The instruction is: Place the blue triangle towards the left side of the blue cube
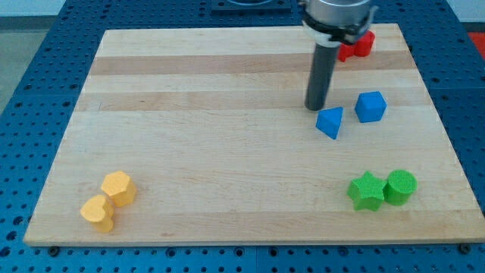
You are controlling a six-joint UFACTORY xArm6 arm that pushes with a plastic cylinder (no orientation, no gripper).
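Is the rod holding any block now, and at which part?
Nothing is held. My tip stands just above-left of the blue triangle, beside it; contact cannot be told. The blue cube sits apart.

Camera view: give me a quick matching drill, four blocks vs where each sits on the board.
Column 1:
1. blue triangle
2. red block
3. green star
4. yellow heart

Column 2:
A. view's bottom left corner, touching another yellow block
B. view's top right, partly hidden behind the arm
C. just below and right of my tip, left of the blue cube
D. view's bottom right, beside the green cylinder

Pairs: 1-C, 2-B, 3-D, 4-A
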